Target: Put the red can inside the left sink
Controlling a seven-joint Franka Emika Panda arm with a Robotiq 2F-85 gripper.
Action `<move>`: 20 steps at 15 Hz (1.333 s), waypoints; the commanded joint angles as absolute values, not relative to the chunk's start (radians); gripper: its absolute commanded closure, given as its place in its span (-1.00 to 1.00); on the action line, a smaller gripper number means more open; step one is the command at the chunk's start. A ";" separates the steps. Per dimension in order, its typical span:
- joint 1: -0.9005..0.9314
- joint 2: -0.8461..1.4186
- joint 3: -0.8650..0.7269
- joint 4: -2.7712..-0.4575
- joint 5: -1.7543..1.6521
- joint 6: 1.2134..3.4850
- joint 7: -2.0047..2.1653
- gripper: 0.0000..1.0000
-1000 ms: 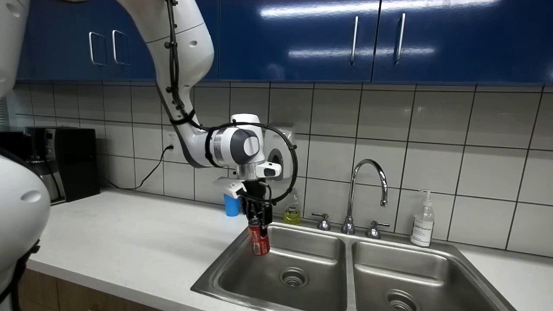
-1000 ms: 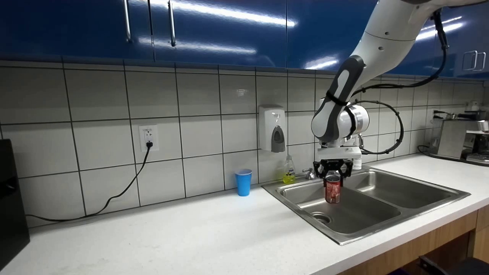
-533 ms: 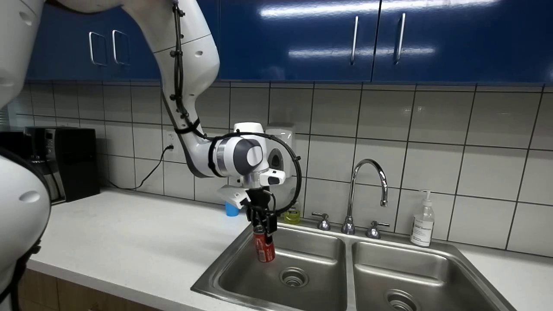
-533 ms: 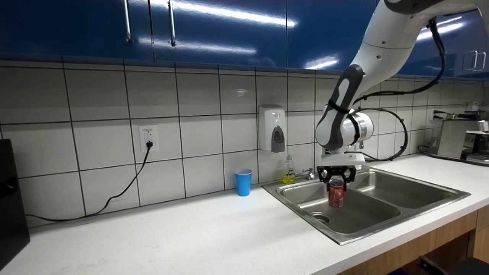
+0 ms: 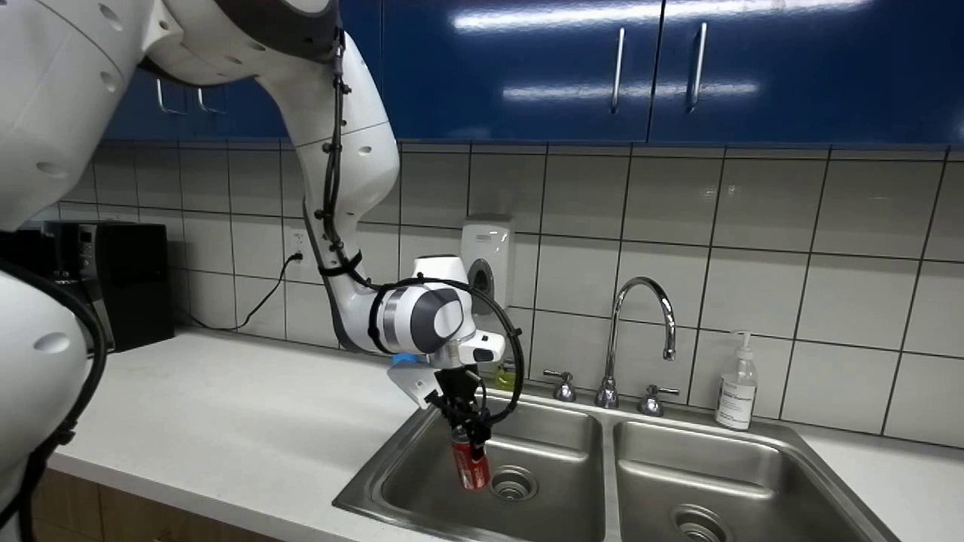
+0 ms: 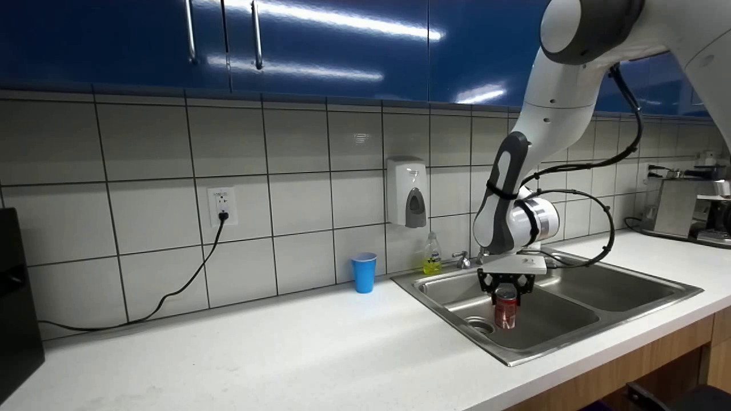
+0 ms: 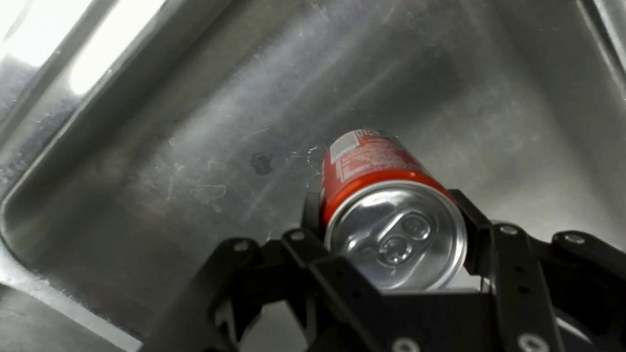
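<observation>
Sink on the left [image 5: 550, 452] is having the red can [image 5: 471, 471] above its bottom, at ten o'clock from the drain [image 5: 514, 483] in an exterior view; gripper [image 7: 388, 215] is clasping this can, arm [image 5: 365, 177] hanging from eleven o'clock.

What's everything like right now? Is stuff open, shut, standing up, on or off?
Red can: gripped, tilted slightly.
Gripper: shut on the can.
Left sink: no standing water showing.
Faucet: no water running.
Blue cup: standing upright.
Soap pump bottle: upright.
Yellow soap bottle: upright, partly full.
Blue cabinet doors: shut.
Black plug: plugged in.
</observation>
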State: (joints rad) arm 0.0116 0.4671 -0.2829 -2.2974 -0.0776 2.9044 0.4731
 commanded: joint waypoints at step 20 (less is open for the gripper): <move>-0.035 0.749 -0.180 -2.060 0.121 2.843 0.346 -0.36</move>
State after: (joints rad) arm -0.0093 0.7236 -0.2011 -2.0970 0.0977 2.8857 0.3885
